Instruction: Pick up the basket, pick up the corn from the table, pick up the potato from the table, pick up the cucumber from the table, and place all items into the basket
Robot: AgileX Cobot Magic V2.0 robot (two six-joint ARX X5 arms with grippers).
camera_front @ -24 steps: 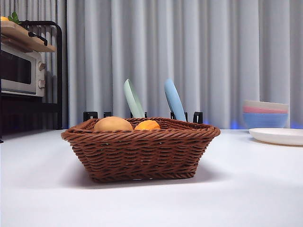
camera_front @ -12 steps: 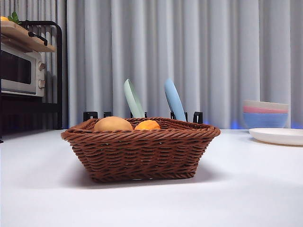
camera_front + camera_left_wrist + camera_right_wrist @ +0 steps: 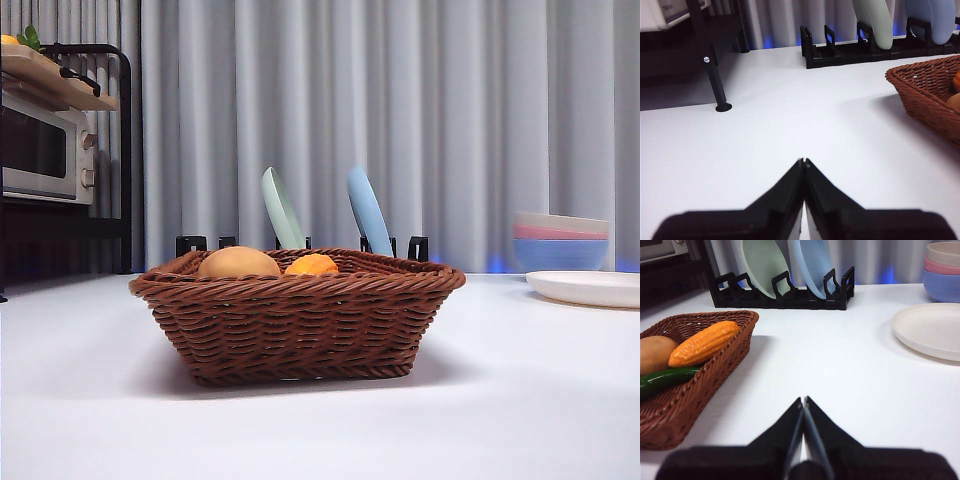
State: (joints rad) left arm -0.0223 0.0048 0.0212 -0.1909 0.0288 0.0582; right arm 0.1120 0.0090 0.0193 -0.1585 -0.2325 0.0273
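Observation:
The dark-brown wicker basket (image 3: pixel 300 315) stands on the white table (image 3: pixel 520 400) in the middle of the front view. Inside it lie the tan potato (image 3: pixel 238 263) and the orange corn (image 3: pixel 312 265). The right wrist view shows the basket (image 3: pixel 715 365) holding the corn (image 3: pixel 705 342), the potato (image 3: pixel 655 354) and the dark-green cucumber (image 3: pixel 665 379). My right gripper (image 3: pixel 803 401) is shut and empty over bare table beside the basket. My left gripper (image 3: pixel 803 162) is shut and empty on the other side, with the basket's corner (image 3: pixel 925 95) in its view. Neither gripper shows in the front view.
A black dish rack (image 3: pixel 785 292) with a pale green plate (image 3: pixel 282 208) and a blue plate (image 3: pixel 368 210) stands behind the basket. A white plate (image 3: pixel 590 287) and stacked bowls (image 3: pixel 560 240) are at the right. A microwave on a black shelf (image 3: pixel 50 150) is at the left.

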